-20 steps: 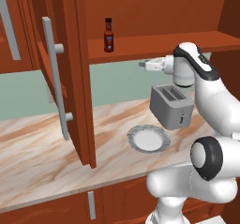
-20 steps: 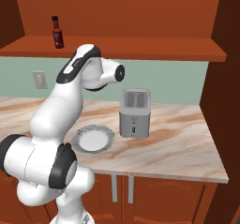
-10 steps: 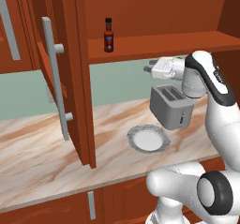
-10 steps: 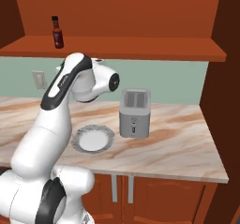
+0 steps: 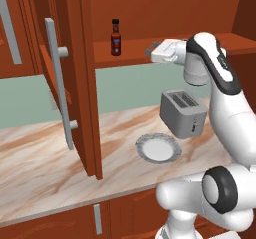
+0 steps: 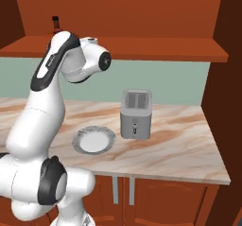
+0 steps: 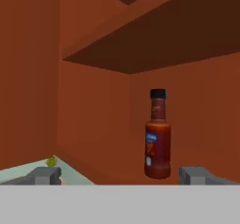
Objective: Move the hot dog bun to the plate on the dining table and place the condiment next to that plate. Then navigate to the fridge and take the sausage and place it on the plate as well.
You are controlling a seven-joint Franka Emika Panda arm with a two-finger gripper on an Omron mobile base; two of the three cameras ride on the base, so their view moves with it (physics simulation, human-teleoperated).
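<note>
The condiment (image 7: pixel 157 135), upright on the shelf (image 5: pixel 135 50) in the upper middle of the left base view, and the gripper (image 7: pixel 119 175) is lined up level with it, fingers spread wide, nothing between them. Looks like the reach for the bottle. Next up: push forward until the fingers flank the bottle's body, then squeeze. Toaster (image 5: pixel 183 112) and pale plate (image 5: pixel 158 148) sit on the counter (image 5: pixel 45 168) below.

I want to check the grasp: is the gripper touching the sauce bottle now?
Apart. In the hand view the sauce bottle stands upright on the shelf beyond the open gripper, clear of both fingertips.
</note>
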